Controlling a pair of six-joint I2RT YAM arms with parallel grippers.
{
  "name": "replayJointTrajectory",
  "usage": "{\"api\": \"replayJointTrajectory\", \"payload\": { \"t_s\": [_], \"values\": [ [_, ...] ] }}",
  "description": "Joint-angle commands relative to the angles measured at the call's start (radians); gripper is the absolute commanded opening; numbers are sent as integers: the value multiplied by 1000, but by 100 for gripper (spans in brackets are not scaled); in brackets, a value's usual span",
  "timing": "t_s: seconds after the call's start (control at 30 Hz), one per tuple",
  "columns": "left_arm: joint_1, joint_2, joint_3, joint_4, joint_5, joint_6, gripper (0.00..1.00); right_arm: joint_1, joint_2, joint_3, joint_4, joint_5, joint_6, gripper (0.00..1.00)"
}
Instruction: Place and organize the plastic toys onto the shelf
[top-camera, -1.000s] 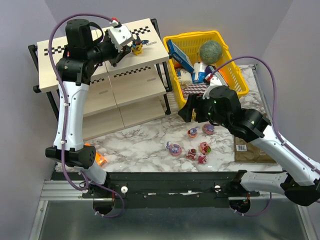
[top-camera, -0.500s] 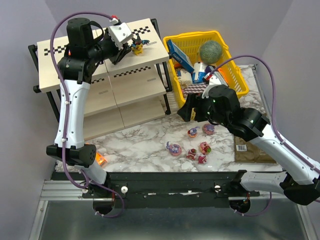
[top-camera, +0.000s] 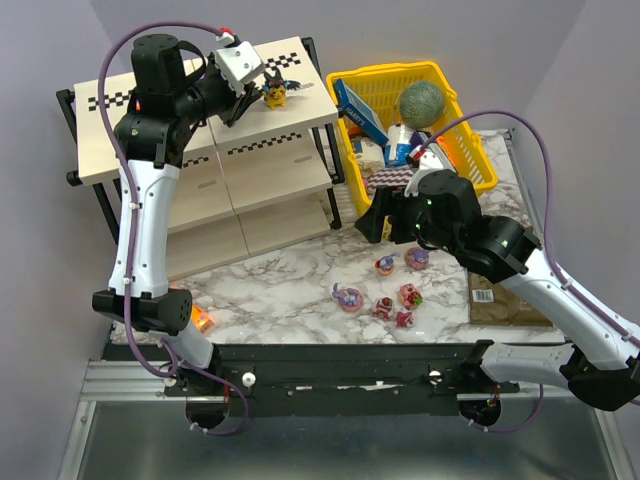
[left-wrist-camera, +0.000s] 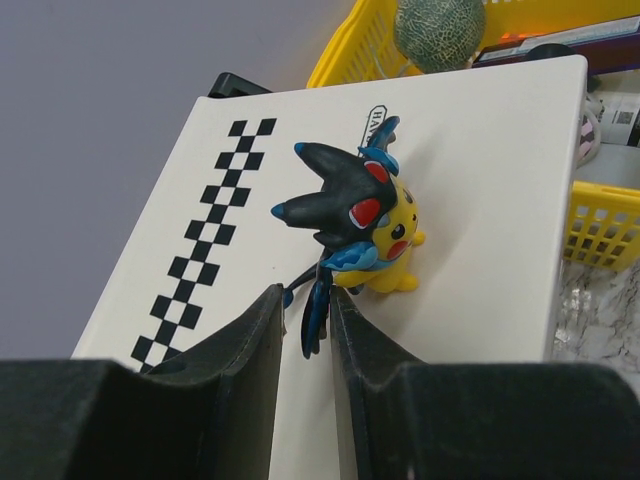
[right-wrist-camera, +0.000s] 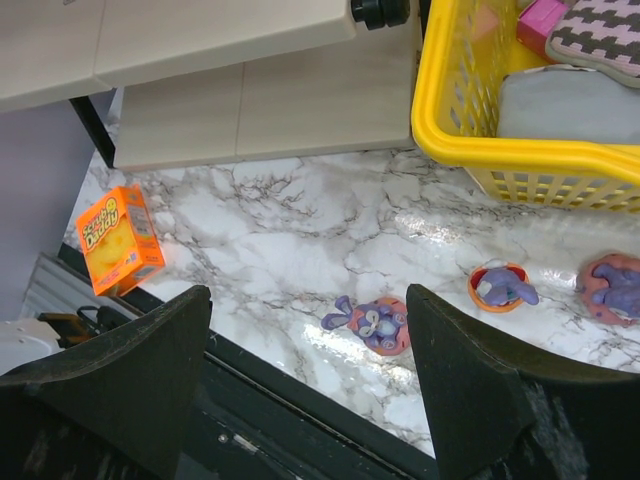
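Left wrist view is showing the left pincer with its jaws slightly parted. A blue wing tip of the black-and-yellow winged figurine is hanging down into the gap. A sliver of white panel is showing between that tip and the left-hand finger, so nothing is being squeezed. The figurine is resting on the top tier of the shelf, just ahead of the fingertips. In this view it is sitting to the right of the checkered strip. Its black pointed ears are aiming left toward the strip, while its yellow face and feet are turning right. Its long axis is therefore running across the panel on a slight diagonal.

The right pincer is hovering wide open over the marble surface with nothing between its fingers. Below it a purple bunny-eared toy is lying flat, ears pointing left. An orange-rimmed toy and a pink toy are lying further right, and an orange packet is lying well off to the left.

Beside the shelf, the yellow basket is holding a green ball, a blue box and a houndstooth-patterned item. In the top view, six small toys in all are lying loosely grouped on the surface in front of the basket.
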Motion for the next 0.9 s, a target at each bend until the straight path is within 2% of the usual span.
{"api": "replayJointTrajectory", "payload": {
  "t_s": [0.0,0.43,0.6,0.7,0.87],
  "values": [
    [8,-52,-12,26,-14,-15,33,-4,-16,-3,-26,24,20,86],
    [8,-175,-139,35,-19,-21,34,-4,-27,-3,-51,26,33,86],
    [8,-244,-184,94,45,-70,41,-2,-33,4,-60,21,28,86],
    [8,-278,-211,133,36,-99,45,-2,-38,3,-62,14,29,86],
    [8,-307,-208,101,71,-133,50,-2,-50,-9,-62,-6,30,86]
  ]
}}
